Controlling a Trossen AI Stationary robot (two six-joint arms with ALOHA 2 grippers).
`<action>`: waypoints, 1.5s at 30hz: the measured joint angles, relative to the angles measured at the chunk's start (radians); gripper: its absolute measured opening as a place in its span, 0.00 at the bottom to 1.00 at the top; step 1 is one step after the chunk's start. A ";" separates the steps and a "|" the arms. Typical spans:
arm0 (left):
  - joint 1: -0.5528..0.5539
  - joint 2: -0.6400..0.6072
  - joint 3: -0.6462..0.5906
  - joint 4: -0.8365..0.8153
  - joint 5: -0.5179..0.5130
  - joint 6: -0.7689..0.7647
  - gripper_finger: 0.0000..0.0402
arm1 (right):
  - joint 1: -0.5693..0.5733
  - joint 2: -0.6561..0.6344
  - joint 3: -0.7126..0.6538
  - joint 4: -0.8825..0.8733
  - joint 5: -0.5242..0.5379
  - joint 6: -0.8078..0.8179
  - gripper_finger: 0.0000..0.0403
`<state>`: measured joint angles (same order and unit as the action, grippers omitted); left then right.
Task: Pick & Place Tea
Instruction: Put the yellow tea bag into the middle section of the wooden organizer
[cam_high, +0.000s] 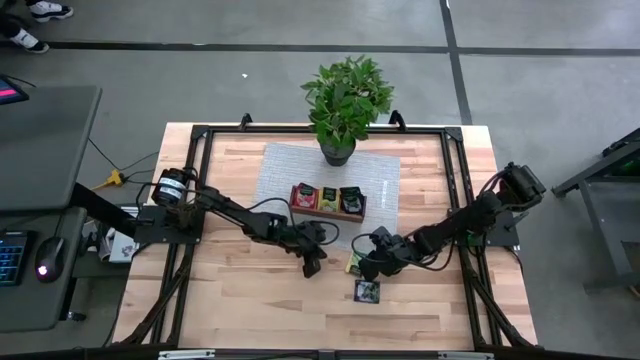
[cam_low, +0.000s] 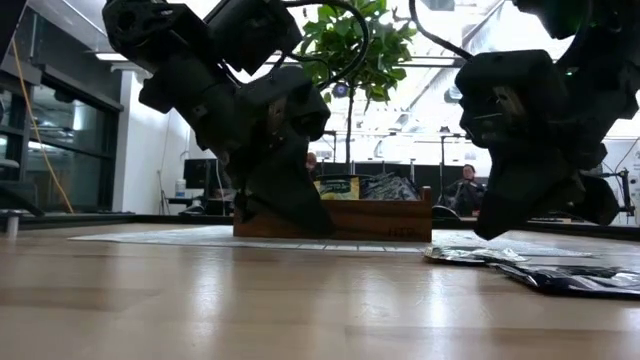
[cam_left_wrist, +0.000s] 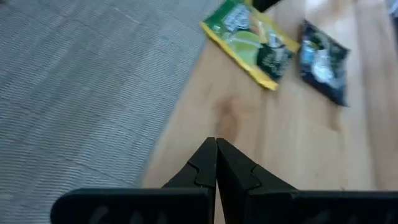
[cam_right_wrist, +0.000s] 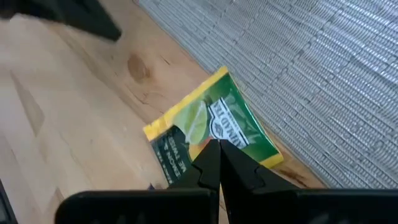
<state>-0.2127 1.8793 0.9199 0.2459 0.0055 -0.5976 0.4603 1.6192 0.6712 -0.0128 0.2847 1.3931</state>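
A: Item, right tool (cam_right_wrist: 218, 144): fingers pressed together, nothing between them, poised directly over yellow-green sachet (cam_right_wrist: 211, 127). Sachet flat on bare wood of worktop (cam_high: 240, 300), just beside edge of grey woven mat (cam_high: 285, 165).

B: Item, left tool (cam_left_wrist: 216, 143): likewise closed, empty, low over worktop beside mat edge. Risk?

A: Closed fingers, so no grip possible without opening first; pressing down as is likely only to skid sachet across smooth wood. Sachet thin and flat, little edge to catch. Dark sachet (cam_high: 366, 291) close by, nearer front edge; easily nudged or taken along. Two tools close together; possible clash.

B: Materials?

A: Sachets: glossy crinkled foil squares, printed labels. Mat: fine ribbed weave. Worktop: pale planked wood, knots visible. Wooden tray (cam_high: 328, 214) on mat: brown, three compartments, sachets already standing inside. Potted plant (cam_high: 345, 98) behind.
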 joint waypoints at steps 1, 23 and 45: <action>-0.005 0.000 0.000 0.006 0.012 -0.011 0.00 | 0.000 0.000 0.000 0.001 0.003 0.004 0.00; -0.018 0.105 0.174 0.033 0.050 -0.034 0.00 | 0.012 0.090 0.006 0.019 -0.023 0.032 0.00; -0.017 0.220 0.273 0.011 0.206 -0.360 0.49 | 0.013 0.092 0.002 0.019 -0.005 -0.018 0.00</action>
<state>-0.2302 2.0996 1.1929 0.2566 0.2110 -0.9579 0.4728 1.7115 0.6735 0.0059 0.2794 1.3748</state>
